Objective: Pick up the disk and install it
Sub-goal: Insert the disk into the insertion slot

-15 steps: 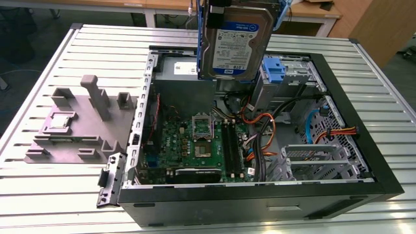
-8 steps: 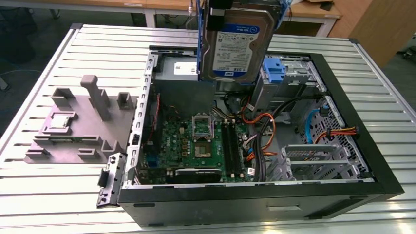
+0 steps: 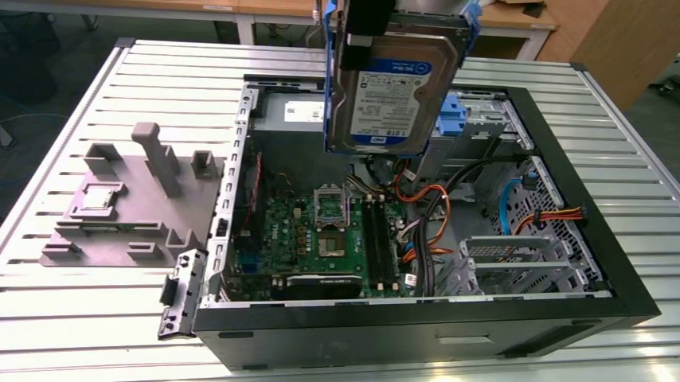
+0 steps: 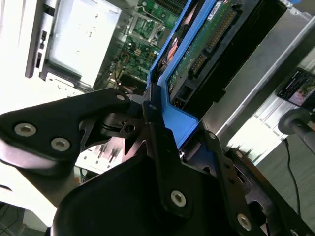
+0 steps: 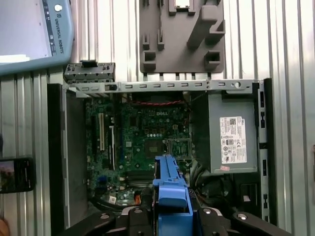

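Above the open computer case (image 3: 627, 294): the disk (image 3: 396, 87) hangs on edge, label towards the exterior camera, clear of everything inside.
Hand (image 4: 150, 115): closed on the disk, its black fingers pinching one end of the blue carrier (image 5: 170, 182); nothing else is held.
Risk, slip: the grip seems to bear on a narrow plastic edge. Smooth plastic could twist or slide there, and the disk would drop onto the motherboard (image 3: 318, 239).
Risk, snag: orange and black cables (image 3: 431, 207) lie loose between the board and the drive cage (image 3: 521, 263). A carrier corner could catch them.
Risk, jam: a tilted carrier would probably bind against the cage's thin walls.
Disk, make: flat rectangular slab of bare silver metal with a glossy white-and-blue label. The second wrist view shows a green circuit board on its other face.
Carrier, make: thin blue moulded plastic, probably springy.
Case, make: black shell, grey perforated sheet steel within, boxy grey power supply (image 5: 231, 140).
Desk (image 3: 85, 318): pale ribbed metal slats.
Fixture (image 3: 127, 199): matte grey, blocky, with upright posts, beside the case at the exterior view's left.
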Action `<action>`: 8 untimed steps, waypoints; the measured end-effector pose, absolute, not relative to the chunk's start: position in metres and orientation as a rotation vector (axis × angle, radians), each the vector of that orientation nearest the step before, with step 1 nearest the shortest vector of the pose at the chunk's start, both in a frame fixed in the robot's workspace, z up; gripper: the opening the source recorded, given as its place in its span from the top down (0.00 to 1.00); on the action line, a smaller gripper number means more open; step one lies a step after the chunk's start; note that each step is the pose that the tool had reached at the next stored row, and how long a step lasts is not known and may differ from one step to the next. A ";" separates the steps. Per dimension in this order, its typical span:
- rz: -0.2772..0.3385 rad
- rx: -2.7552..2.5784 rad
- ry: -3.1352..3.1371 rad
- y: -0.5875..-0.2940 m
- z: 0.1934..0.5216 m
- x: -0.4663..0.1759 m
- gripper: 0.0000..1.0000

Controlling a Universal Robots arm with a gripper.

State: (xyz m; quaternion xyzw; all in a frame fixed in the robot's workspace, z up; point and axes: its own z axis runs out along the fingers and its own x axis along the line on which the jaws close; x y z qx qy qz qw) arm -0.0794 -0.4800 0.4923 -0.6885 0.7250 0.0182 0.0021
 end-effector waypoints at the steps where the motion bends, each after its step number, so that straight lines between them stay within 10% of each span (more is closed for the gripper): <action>1: 0.057 -2.160 2.275 -0.481 0.492 -0.075 0.63; 8: 0.057 -2.160 2.275 -0.482 0.491 -0.048 0.63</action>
